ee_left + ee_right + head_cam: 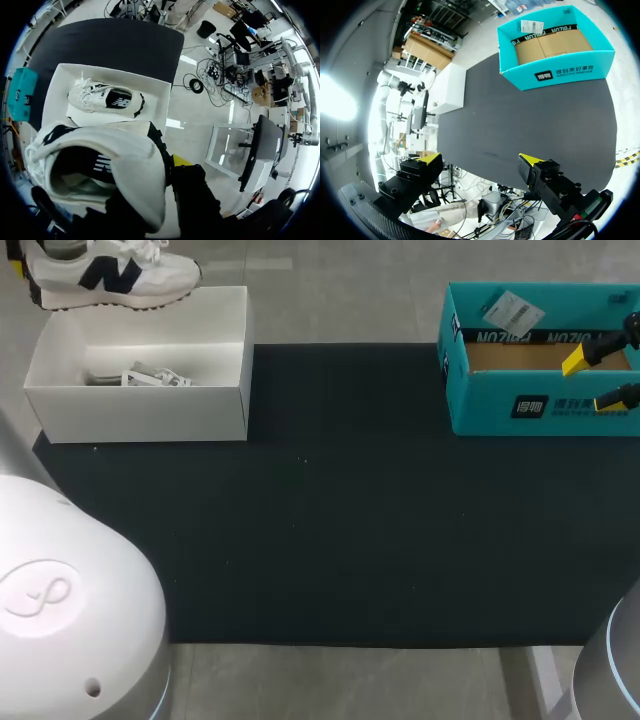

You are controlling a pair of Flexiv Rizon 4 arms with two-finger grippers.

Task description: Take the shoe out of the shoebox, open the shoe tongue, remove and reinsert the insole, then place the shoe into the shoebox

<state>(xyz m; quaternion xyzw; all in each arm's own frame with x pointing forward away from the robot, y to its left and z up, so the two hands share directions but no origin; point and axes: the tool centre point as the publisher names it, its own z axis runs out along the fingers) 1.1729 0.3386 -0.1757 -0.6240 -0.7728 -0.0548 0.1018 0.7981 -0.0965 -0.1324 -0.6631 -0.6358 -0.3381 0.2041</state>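
While my left gripper [115, 190] hangs above the far left of the table, it holds the shoe [110, 275] in the air. The shoe fills the space ahead of the wrist camera, heel opening toward the lens. Only one yellow fingertip [179, 161] shows, pressed against the shoe's side; the other is hidden behind the upper. From the head view the shoe is white with a navy mark on its side. It sits level, toe to the right, over the far rim of the white shoebox [140, 410].

A second white shoe [105, 98] sits upright inside that box. The box stands on the far left corner of the black mat [340, 520].

At the far right of the mat is a teal box [500, 405], open at the top, with brown cardboard on its floor and a white label [512, 312] by its far wall. My right gripper [480, 160] hovers over the right part of that teal box. Its fingers are spread wide with nothing between them.
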